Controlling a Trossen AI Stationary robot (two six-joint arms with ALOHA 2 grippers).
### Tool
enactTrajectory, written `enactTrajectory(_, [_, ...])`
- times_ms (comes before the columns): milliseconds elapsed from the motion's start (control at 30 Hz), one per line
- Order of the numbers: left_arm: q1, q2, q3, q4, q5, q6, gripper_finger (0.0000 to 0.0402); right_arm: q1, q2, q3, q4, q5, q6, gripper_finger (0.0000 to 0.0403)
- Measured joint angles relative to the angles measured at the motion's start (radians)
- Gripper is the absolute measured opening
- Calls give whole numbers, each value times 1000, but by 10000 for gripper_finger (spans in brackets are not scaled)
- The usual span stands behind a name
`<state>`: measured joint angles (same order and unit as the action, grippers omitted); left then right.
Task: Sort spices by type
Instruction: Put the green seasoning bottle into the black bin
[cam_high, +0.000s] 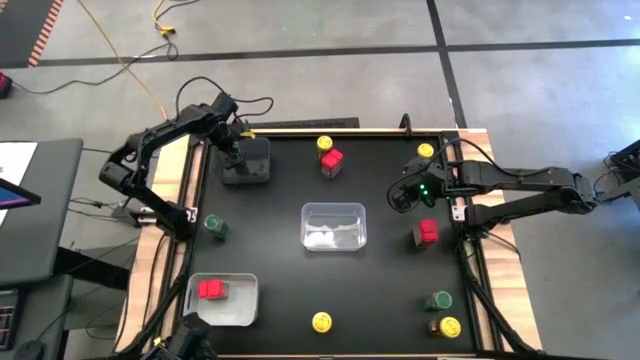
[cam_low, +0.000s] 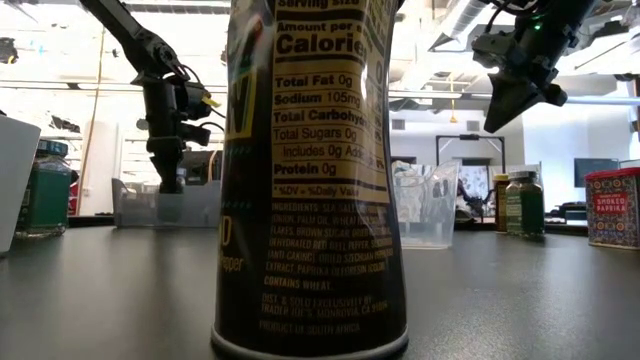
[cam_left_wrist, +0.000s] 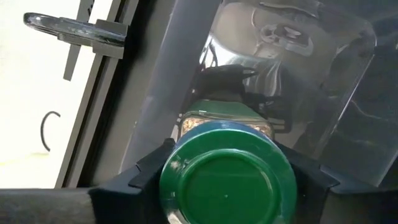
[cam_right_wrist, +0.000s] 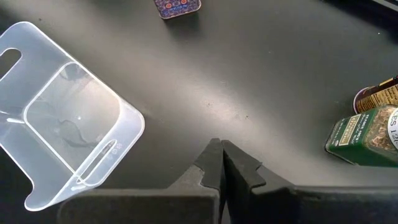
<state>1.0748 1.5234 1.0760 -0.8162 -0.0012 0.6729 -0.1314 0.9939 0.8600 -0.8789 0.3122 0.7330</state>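
A: Where is the left pincer (cam_high: 232, 152) relative to the clear bin (cam_high: 334, 226) in the middle of the tabletop (cam_high: 380, 300)?

B: Far-left of it, lowered into the grey bin (cam_high: 247, 160) at the tabletop's far-left corner. It is pinching a green-lidded jar (cam_left_wrist: 227, 174); in the left wrist view the fingers (cam_left_wrist: 143, 174) sit on both sides of the jar, which is just inside the bin.

A: And the right pincer (cam_right_wrist: 221, 155)?

B: Right of the clear bin and a little farther back, raised above the tabletop. Its fingers are pressed together with nothing between them.

A: What about the rest of the spices?

B: A red-topped jar (cam_high: 427, 232) stands just right of the clear bin. Beyond the bin, a yellow-lidded jar (cam_high: 325, 144) and another red-topped jar (cam_high: 331, 161) stand next to each other. A second green-lidded jar (cam_high: 215, 226) is well to the bin's left. Near-left of it, a white bin (cam_high: 240, 310) holds a red-topped jar (cam_high: 210, 290). On the near side stands a yellow-lidded jar (cam_high: 321, 322), and at the near-right a green-lidded jar (cam_high: 438, 300) with a yellow-lidded one (cam_high: 449, 327) beside it.
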Motion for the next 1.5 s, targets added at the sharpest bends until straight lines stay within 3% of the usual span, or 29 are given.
enactTrajectory(267, [0, 0, 0, -5, -12, -8, 247, 0, 0, 0, 0, 0, 0, 31])
enactTrajectory(1500, [20, 0, 0, -4, -13, -27, 248, 0, 0, 0, 2, 0, 0, 31])
